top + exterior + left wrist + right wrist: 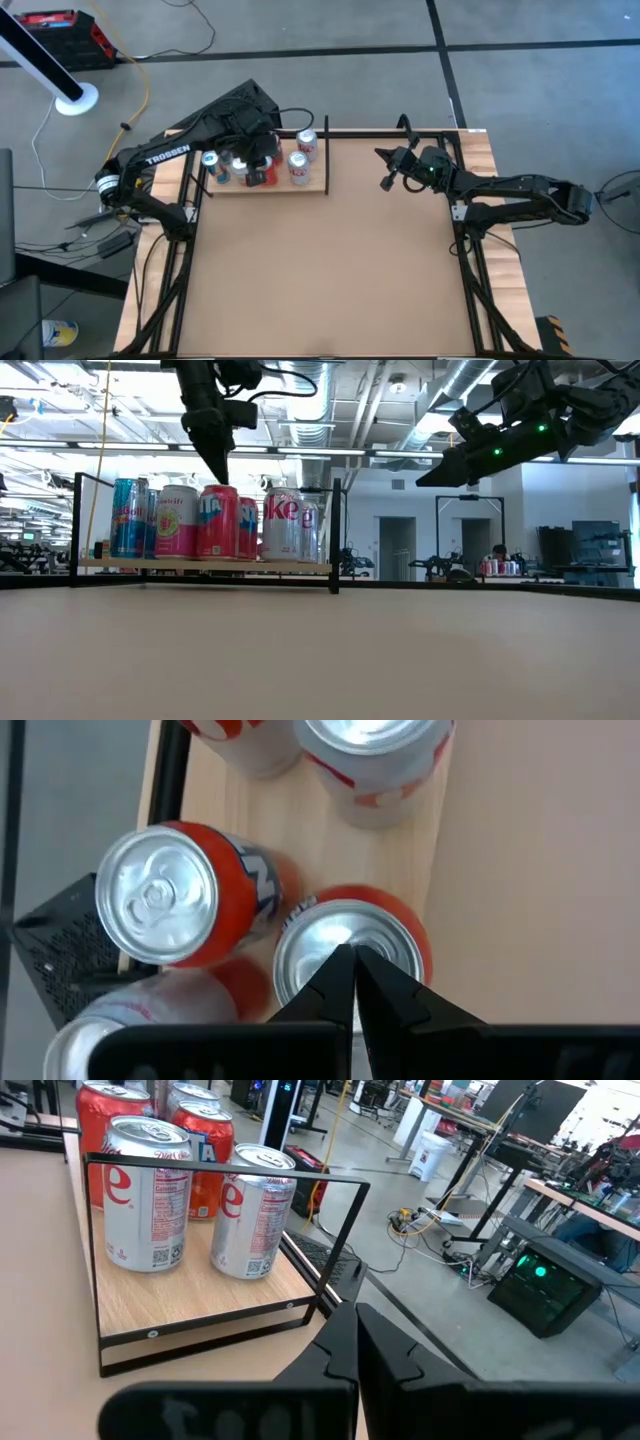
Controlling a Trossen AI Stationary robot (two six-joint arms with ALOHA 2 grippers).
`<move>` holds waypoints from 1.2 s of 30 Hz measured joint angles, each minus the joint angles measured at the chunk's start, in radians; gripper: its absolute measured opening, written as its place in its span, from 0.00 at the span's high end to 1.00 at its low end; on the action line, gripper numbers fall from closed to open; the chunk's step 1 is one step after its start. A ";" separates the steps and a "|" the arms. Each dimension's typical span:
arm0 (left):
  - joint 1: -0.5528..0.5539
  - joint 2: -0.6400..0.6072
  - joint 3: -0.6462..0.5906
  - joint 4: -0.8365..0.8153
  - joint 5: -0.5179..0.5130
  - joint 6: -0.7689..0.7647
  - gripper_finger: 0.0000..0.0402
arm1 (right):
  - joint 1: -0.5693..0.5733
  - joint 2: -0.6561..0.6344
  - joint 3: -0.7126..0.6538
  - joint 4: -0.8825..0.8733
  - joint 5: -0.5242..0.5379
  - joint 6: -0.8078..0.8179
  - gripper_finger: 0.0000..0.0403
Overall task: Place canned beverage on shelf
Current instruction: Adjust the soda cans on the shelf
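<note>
Above the shelf (318,186), clenched left claw (352,982) over a red can (350,948); its silver top clearest in the wrist view.

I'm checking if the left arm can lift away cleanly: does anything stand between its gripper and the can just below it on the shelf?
Nothing visible does. The left gripper, fingers shut, hangs directly over the red can on the shelf; other cans stand beside it, not between them.
</note>
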State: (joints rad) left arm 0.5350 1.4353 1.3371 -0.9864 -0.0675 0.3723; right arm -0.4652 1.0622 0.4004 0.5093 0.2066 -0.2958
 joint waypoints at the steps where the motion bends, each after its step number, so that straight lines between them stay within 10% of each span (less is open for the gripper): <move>1: 0.000 0.000 0.000 -0.004 0.001 0.000 1.00 | 0.000 0.000 0.000 0.000 0.000 0.000 0.95; 36: 0.001 0.037 0.006 0.028 0.009 0.010 1.00 | 0.000 0.000 0.000 0.000 0.000 0.000 0.95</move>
State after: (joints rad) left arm 0.5358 1.4719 1.3426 -0.9581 -0.0582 0.3824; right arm -0.4656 1.0622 0.4004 0.5091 0.2066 -0.2958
